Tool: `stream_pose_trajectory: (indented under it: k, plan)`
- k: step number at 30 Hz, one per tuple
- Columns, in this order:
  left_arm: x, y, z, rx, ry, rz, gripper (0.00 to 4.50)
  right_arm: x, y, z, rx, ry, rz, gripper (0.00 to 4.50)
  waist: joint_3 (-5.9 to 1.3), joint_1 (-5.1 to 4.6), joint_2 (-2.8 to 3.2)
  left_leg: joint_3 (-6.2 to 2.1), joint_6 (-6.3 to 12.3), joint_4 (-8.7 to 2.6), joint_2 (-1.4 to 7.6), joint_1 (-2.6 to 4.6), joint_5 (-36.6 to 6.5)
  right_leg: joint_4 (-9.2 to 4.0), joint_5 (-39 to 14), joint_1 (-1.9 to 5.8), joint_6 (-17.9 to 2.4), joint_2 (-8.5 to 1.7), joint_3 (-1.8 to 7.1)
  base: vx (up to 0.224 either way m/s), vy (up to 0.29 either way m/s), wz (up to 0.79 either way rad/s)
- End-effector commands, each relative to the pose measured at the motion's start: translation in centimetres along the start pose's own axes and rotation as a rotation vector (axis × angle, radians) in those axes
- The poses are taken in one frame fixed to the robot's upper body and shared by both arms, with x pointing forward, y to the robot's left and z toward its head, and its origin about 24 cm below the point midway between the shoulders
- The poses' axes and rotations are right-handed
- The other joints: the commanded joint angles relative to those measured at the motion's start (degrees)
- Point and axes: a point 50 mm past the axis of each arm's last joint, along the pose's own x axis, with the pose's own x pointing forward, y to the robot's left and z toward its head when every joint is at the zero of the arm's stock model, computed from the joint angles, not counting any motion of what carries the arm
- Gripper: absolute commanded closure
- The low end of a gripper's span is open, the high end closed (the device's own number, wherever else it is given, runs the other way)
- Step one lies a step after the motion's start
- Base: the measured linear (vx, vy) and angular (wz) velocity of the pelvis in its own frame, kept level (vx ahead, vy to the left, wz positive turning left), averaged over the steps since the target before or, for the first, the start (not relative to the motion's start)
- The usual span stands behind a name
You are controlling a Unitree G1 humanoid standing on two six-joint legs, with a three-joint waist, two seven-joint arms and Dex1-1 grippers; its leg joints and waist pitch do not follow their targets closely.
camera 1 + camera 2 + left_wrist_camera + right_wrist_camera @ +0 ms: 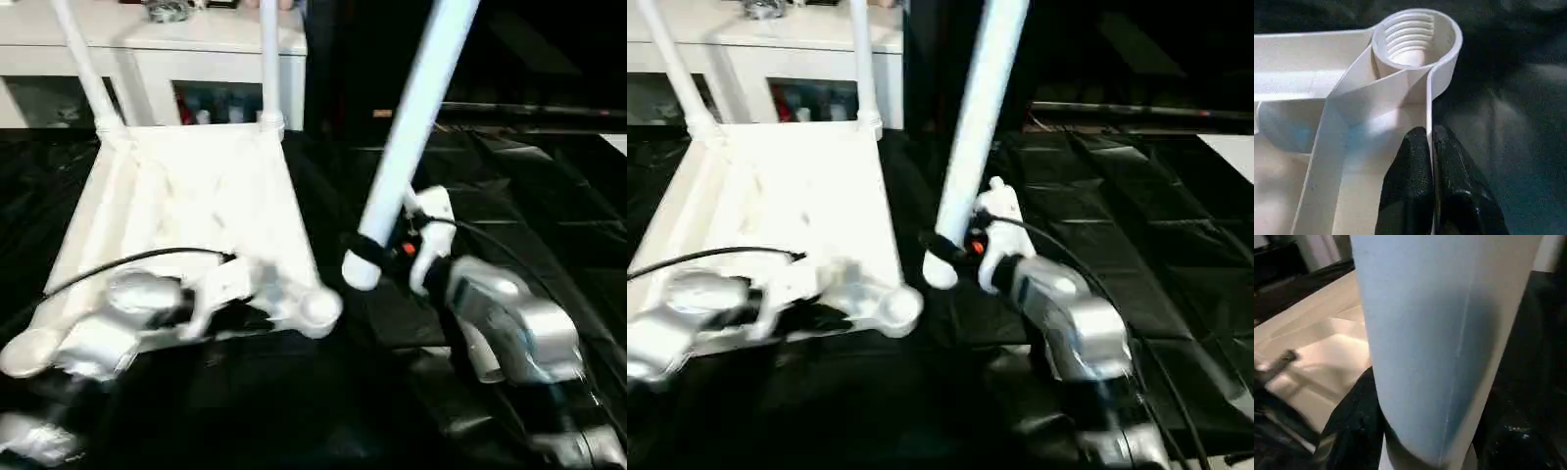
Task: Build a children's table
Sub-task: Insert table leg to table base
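The tabletop is lying upside down on black sheeting, left of centre. Two legs are already standing in the far corner sockets. The near right socket is sitting empty, threads showing; the near left one looks empty too. So roughly half done.

The left gripper is pinching the tabletop's near rim, fingers nearly shut on the thin wall, just left of the empty socket. The right gripper is holding the third leg near its lower end, tilted, just right of that socket. Open sheeting is lying right and near; a white cabinet is crowding the far side.
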Motion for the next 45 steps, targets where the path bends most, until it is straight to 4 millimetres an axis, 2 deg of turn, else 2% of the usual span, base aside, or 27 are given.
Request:
stream_pose_trajectory:
  k: [1, 2, 5, 6, 7, 8, 13, 19, 30, 33, 37, 38, 43, 44, 45]
  plan:
    - [1.7, -0.1, 1.5, 0.019, -0.026, -0.018, 4.50, 0.5, -0.2, 0.6, 0.009, 0.044, 0.062, 2.59, -3.50, -0.37, 0.10, 0.00, -4.13, -4.70, 0.49, 1.66, -20.76, -4.66, -18.42, 1.59, -8.65, -1.39, 0.71, 0.000, 0.000, 0.00]
    - [1.7, -0.1, 1.5, 0.019, -0.026, -0.018, 4.50, 0.5, -0.2, 0.6, 0.010, 0.044, 0.062, 2.59, -3.49, -0.31, -0.02, 0.21, -3.81, -4.50, 0.50, 1.85, -20.24, -4.76, -17.53, 1.36, -8.77, -1.29, 0.81, 0.000, 0.000, 0.00]
    - [2.4, 0.1, 1.9, 0.041, -0.028, -0.009, 4.50, 0.8, 0.2, 0.2, 0.016, 0.105, 0.123, 2.59, -3.61, -0.05, -0.07, 0.37, -3.09, -4.36, 0.50, 1.74, -18.04, -4.68, -15.25, 1.60, -9.13, -1.31, 0.88, 0.000, 0.000, 0.00]
    - [2.5, 0.1, 2.0, 0.043, -0.028, -0.011, 4.50, 0.9, 0.2, 0.0, 0.008, 0.117, 0.125, 2.59, -3.60, -0.02, -0.55, 0.47, -2.72, -4.33, 0.56, 1.61, -17.02, -4.65, -14.14, 1.73, -9.30, -1.31, 0.85, 0.000, 0.000, 0.00]
    - [2.5, 0.1, 2.1, 0.044, -0.029, -0.013, 4.50, 0.9, 0.2, -0.1, 0.001, 0.123, 0.125, 2.59, -3.69, 0.15, -0.31, 0.42, -2.71, -4.32, 0.59, 1.59, -16.10, -4.41, -13.43, 1.82, -9.56, -1.43, 0.77, 0.000, 0.000, 0.00]
    - [2.4, 0.1, 2.1, 0.041, -0.019, -0.022, 4.50, 1.0, 0.0, -0.3, -0.004, 0.133, 0.123, 2.59, -3.68, 0.06, -0.39, 0.43, -2.68, -4.35, 0.58, 1.51, -15.75, -4.38, -13.06, 1.85, -9.63, -1.38, 0.74, 0.000, 0.000, 0.00]
    - [2.1, 0.0, 1.8, 0.039, 0.006, -0.037, 4.50, 1.1, -0.2, -0.9, -0.010, 0.169, 0.133, 2.59, -3.54, 0.01, -0.46, 0.43, -2.86, -4.41, 0.59, 1.62, -17.20, -4.59, -15.67, 1.69, -9.29, -1.43, 0.72, 0.000, 0.000, 0.00]
    - [1.8, 0.2, 1.8, 0.040, 0.008, -0.035, 4.50, 1.3, -0.4, -0.6, -0.011, 0.162, 0.132, 2.59, -3.41, -0.15, -0.50, 0.28, -3.54, -4.59, 0.63, 1.76, -19.82, -4.85, -18.46, 1.42, -8.91, -1.45, 0.69, 0.000, 0.000, 0.00]
    - [1.7, 0.4, 1.9, 0.040, 0.006, -0.029, 4.50, 1.1, -0.9, -1.2, 0.022, 0.177, 0.120, 2.59, -3.51, -0.02, -0.64, 0.39, -3.14, -4.50, 0.65, 1.70, -18.34, -4.65, -15.93, 1.56, -9.57, -1.42, 0.73, 0.000, 0.000, 0.00]
    - [1.7, 0.5, 1.8, 0.040, 0.007, -0.027, 4.50, 1.4, -0.9, -1.5, 0.063, 0.146, 0.112, 2.59, -3.45, -0.08, -0.33, 0.26, -3.57, -4.60, 0.63, 1.74, -19.86, -4.79, -17.51, 1.43, -9.49, -1.48, 0.71, 0.000, 0.000, 0.00]
    - [1.6, 0.6, 1.8, 0.042, 0.009, -0.026, 4.50, 1.2, -1.3, -2.2, 0.100, 0.128, 0.088, 2.59, -3.35, -0.20, -0.39, 0.17, -3.84, -4.70, 0.65, 1.82, -21.54, -5.04, -19.49, 1.30, -9.08, -1.51, 0.69, 0.000, 0.000, 0.00]
    - [1.6, 0.6, 1.8, 0.042, 0.010, -0.024, 4.50, 1.1, -1.4, -2.4, 0.120, 0.119, 0.083, 2.59, -3.39, -0.22, -0.19, 0.14, -3.92, -4.71, 0.64, 1.86, -21.92, -5.09, -19.63, 1.28, -9.00, -1.51, 0.71, 0.000, 0.000, 0.00]
    - [1.4, 0.8, 1.9, 0.043, 0.006, -0.011, 4.50, 0.5, -1.7, -3.6, 0.183, 0.083, 0.059, 2.59, -3.44, -0.18, -0.26, 0.14, -3.68, -4.73, 0.67, 1.81, -21.52, -4.96, -18.00, 1.31, -9.53, -1.45, 0.67, 0.000, 0.000, 0.00]
    - [1.4, 0.9, 1.9, 0.044, 0.003, -0.003, 4.50, 0.4, -1.7, -3.9, 0.198, 0.071, 0.059, 2.59, -3.44, -0.03, 0.64, 0.01, -3.93, -4.77, 0.66, 1.90, -21.81, -4.86, -17.95, 1.29, -9.65, -1.49, 0.68, 0.000, 0.000, 0.00]
    - [1.4, 1.0, 2.0, 0.044, 0.001, 0.003, 4.50, 0.3, -1.7, -4.2, 0.208, 0.062, 0.055, 2.59, -3.37, -0.21, 0.31, 0.15, -3.94, -4.78, 0.64, 1.89, -22.32, -5.14, -18.13, 1.17, -9.55, -1.39, 0.71, 0.000, 0.000, 0.00]
